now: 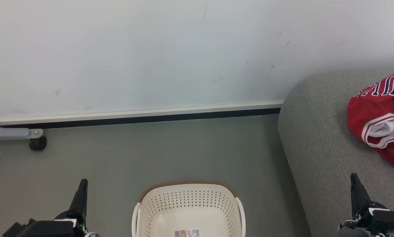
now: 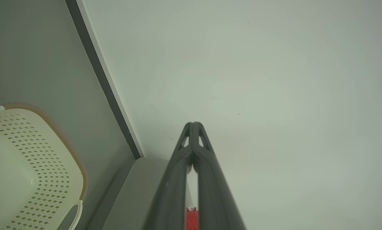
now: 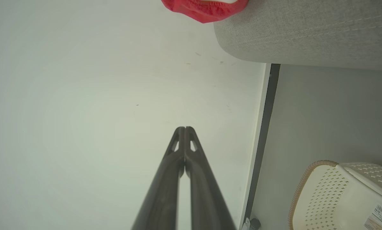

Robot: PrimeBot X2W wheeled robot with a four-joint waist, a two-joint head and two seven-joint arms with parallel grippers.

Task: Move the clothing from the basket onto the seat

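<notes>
The cream-white basket (image 1: 188, 210) with a brown rim stands on the floor at bottom centre, holding no garment, a barcode sticker (image 1: 187, 233) on its bottom. The red jersey clothing (image 1: 379, 120) lies bunched on the grey seat (image 1: 319, 144) at the right. My left gripper (image 1: 82, 184) is shut at the lower left, beside the basket. My right gripper (image 1: 354, 179) is shut at the lower right, over the seat's front, below the clothing. The wrist views show each pair of fingertips (image 2: 193, 125) (image 3: 184, 129) pressed together with nothing between them, pointing at the wall.
A white wall (image 1: 151, 56) with a dark skirting strip runs behind the grey floor (image 1: 151, 154). A grey metal leg with a black castor (image 1: 37, 143) stands at the far left. The basket (image 2: 31, 166) (image 3: 344, 198) shows in both wrist views.
</notes>
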